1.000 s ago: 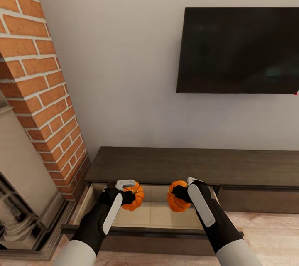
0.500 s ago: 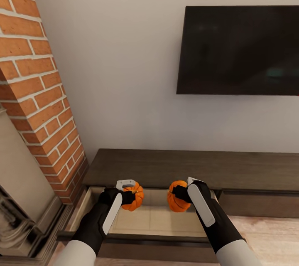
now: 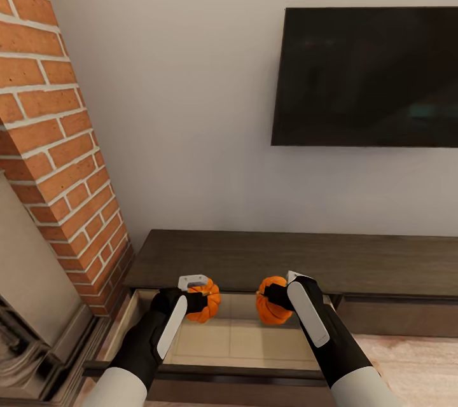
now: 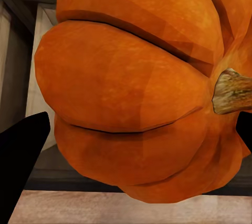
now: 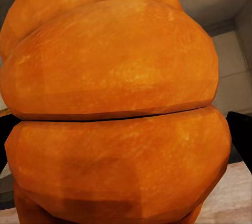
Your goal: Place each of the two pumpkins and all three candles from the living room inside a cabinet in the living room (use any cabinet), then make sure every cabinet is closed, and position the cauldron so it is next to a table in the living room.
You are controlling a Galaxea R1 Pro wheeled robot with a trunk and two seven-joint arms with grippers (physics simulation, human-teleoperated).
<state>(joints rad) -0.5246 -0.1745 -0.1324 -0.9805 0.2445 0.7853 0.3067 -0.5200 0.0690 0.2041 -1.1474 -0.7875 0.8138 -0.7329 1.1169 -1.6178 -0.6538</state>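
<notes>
Two orange ribbed pumpkins hang over the open drawer (image 3: 245,340) of the dark-brown cabinet (image 3: 292,261). My left gripper (image 3: 198,301) is shut on the left pumpkin (image 3: 207,302). The right gripper (image 3: 275,297) is shut on the right pumpkin (image 3: 272,302). Up close, the left pumpkin (image 4: 142,82) shows its tan stem between black fingers (image 4: 21,155). The right pumpkin (image 5: 115,108) bulges between dark fingertips (image 5: 240,140) in the right wrist view. The drawer's pale beige bottom lies bare beneath both. Candles, cauldron and table are out of view.
A brick chimney (image 3: 57,140) and a grey fireplace surround (image 3: 32,292) stand close on the left. A black television (image 3: 366,76) hangs on the white wall above the cabinet. A closed drawer front (image 3: 397,317) lies to the right, with light wood floor (image 3: 413,369) below it.
The head view has shifted, so the cabinet and open drawer sit lower and nearer under the arms. Both grippers hold their pumpkins in the same pose relative to each other.
</notes>
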